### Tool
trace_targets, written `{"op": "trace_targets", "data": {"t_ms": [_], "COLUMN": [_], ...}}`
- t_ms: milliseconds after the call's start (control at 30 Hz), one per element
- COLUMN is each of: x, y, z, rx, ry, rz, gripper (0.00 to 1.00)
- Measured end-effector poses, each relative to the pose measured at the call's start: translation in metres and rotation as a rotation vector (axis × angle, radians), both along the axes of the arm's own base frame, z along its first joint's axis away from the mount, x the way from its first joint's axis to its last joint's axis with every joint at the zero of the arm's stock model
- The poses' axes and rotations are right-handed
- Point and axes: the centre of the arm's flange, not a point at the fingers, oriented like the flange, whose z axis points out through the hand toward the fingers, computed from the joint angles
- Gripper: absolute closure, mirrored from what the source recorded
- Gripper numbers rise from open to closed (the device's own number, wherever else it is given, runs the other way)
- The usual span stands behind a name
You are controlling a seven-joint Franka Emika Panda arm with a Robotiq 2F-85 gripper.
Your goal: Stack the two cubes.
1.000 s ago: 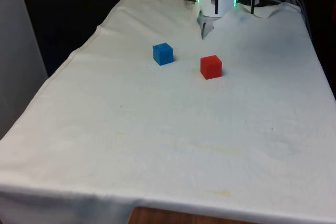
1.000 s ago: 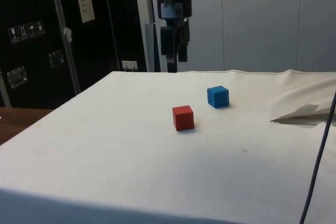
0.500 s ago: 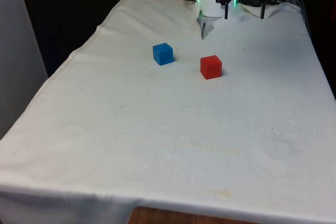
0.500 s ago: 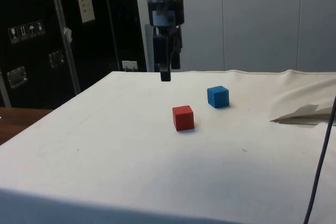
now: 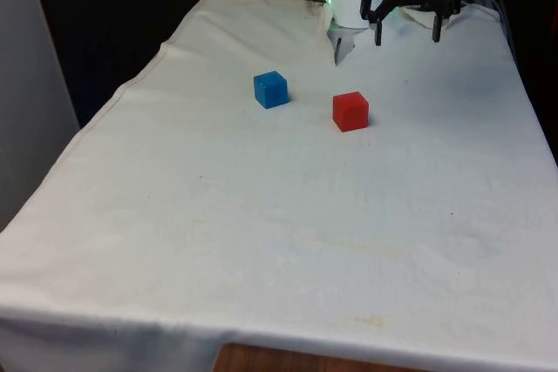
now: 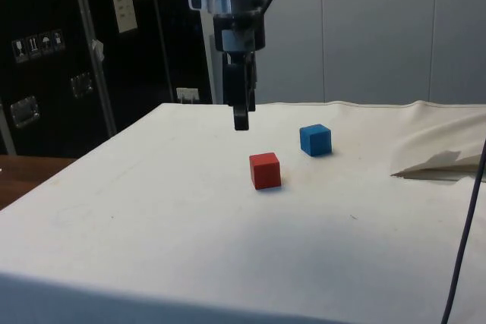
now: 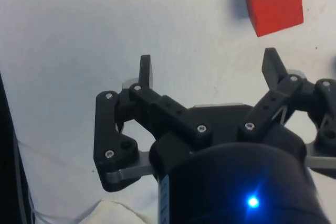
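Nearest me on the table [image 5: 261, 241], the white cloth lies bare. Further out sits the red cube [image 5: 350, 111], with the blue cube [image 5: 271, 90] at its ten o'clock, well apart from it; both rest flat on the cloth, nothing between them. At the red cube's three o'clock, my pincer [image 5: 407, 34] hovers above the cloth, fingers spread wide, holding nothing.

Two cubes sit apart on the tabletop [image 5: 261, 215], toward its far end. In the front view, one cube [image 5: 271, 90] lies to the left and slightly farther back than the other cube [image 5: 350, 111]. The gripper [image 5: 406, 32] hangs above the tabletop to the right of both, jaws spread.
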Motion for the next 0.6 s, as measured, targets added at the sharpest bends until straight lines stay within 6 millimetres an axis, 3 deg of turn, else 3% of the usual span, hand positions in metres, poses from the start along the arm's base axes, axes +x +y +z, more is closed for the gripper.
{"op": "trace_targets", "data": {"t_ms": [600], "x": [0.001], "y": [0.0], "z": [-0.022], "rx": [0.002], "ry": [-0.006], "rz": [0.115], "gripper": [0.0]}}
